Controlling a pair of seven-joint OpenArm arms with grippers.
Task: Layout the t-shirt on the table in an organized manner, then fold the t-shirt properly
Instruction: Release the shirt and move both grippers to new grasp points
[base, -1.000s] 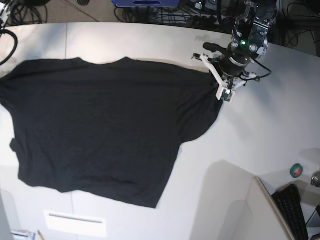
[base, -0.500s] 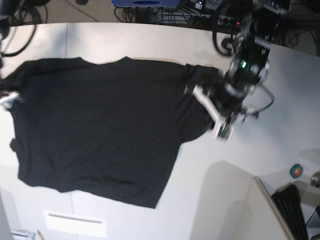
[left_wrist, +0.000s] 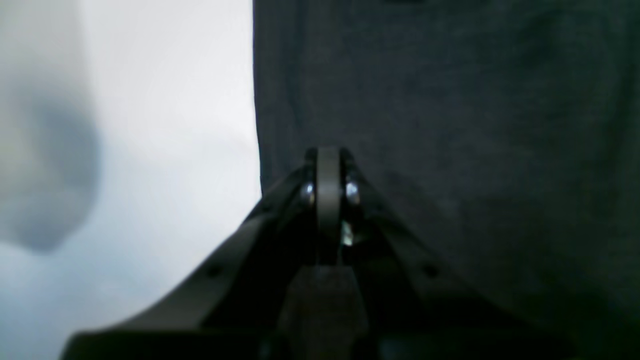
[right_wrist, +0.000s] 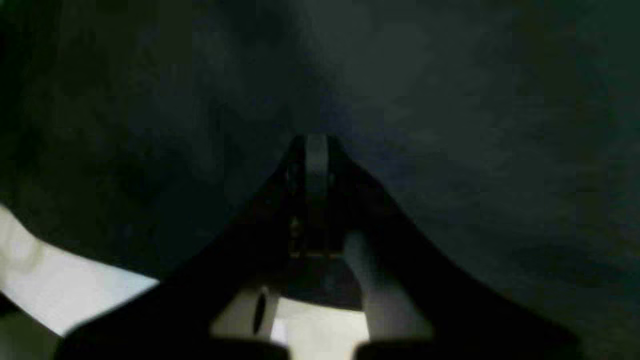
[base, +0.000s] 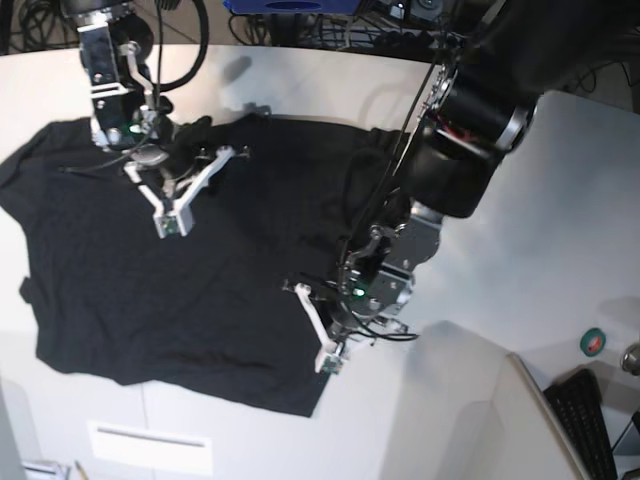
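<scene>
The white counter (base: 560, 200) carries the black t-shirt (base: 120, 290), which lies spread over its left and middle part, its lower hem toward the near edge. Over the shirt's lower right corner the left gripper (base: 325, 350) is down on the cloth, its jaws pressed fully together; in the left wrist view the closed tips sit on dark fabric just beside the shirt's straight edge, with bare counter to the side, and whether cloth is pinched between them cannot be told. Over the shirt's upper left part, near the collar, the right gripper (base: 172, 218) is likewise closed, moving a few centimetres above the fabric. A small green-and-red roll (base: 593, 342) lies well apart from the shirt, beside a black keyboard (base: 585, 420).
</scene>
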